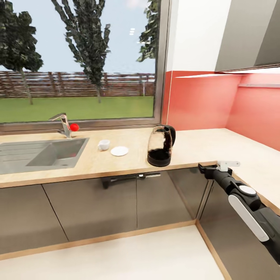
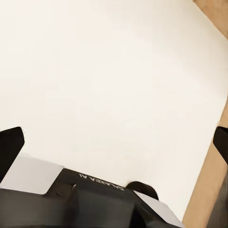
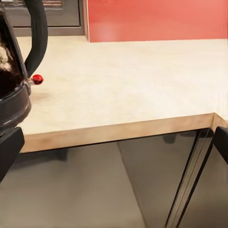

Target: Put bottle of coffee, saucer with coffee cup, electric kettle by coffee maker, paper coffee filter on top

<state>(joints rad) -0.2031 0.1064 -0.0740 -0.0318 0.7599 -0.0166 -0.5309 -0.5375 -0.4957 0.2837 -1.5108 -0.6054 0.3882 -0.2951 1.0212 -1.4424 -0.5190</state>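
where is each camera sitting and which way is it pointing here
Head view: on the robot's head, looking down over the countertop, sink and electric kettle; the right gripper and its arm show.
Left wrist view: near the left gripper, facing a pale floor; both dark fingertips show.
Right wrist view: near the right gripper, facing the countertop's front edge and the cabinets below.
Shared: head and right wrist views both show the kettle and countertop.

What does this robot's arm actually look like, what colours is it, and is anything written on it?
The right arm is made of chunky black segments with a long white panel and a round white cap at a joint. It ends in a black right gripper beside a small white bracket. The left gripper has black fingers, white patches and pale "GALAXEA" lettering.
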